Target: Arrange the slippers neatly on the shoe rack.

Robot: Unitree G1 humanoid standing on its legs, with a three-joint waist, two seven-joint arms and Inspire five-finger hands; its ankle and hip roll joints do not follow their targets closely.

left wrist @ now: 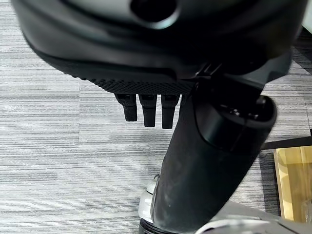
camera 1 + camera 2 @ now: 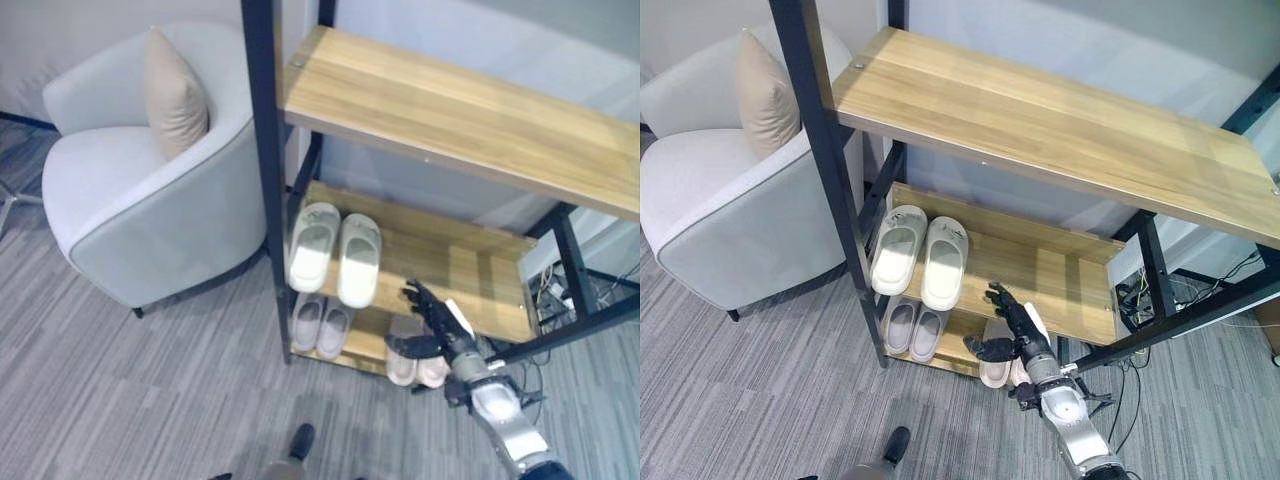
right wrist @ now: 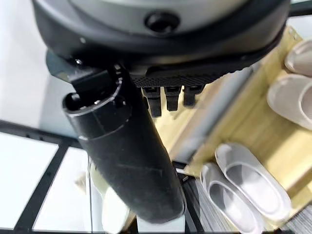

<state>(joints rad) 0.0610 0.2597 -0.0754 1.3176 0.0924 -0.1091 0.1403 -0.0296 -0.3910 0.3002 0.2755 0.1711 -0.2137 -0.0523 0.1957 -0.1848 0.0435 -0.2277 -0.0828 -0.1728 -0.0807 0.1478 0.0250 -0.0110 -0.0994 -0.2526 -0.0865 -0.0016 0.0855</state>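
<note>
Pink slippers (image 2: 417, 366) half-hidden behind open-fingered right hand (image 2: 432, 328); left hand (image 1: 146, 105) fingers relaxed, empty.

Colours and patterns around the shoe rack.
Rack (image 2: 268, 200): black frame, light wood-grain shelves. Middle shelf (image 2: 470, 265) holds a cream-white slipper pair (image 2: 335, 252); bottom shelf has a pale grey-pink pair (image 2: 320, 325) and a pinkish-beige pair (image 2: 415, 365). My right hand (image 2: 432, 325) is black, with a white cover on its back. My left hand (image 1: 148, 109) is black too. Armchair (image 2: 150, 190): light grey with darker grey piping; its cushion (image 2: 175, 95) is beige. Carpet (image 2: 120, 390): grey, fine stripes in blocks.
</note>
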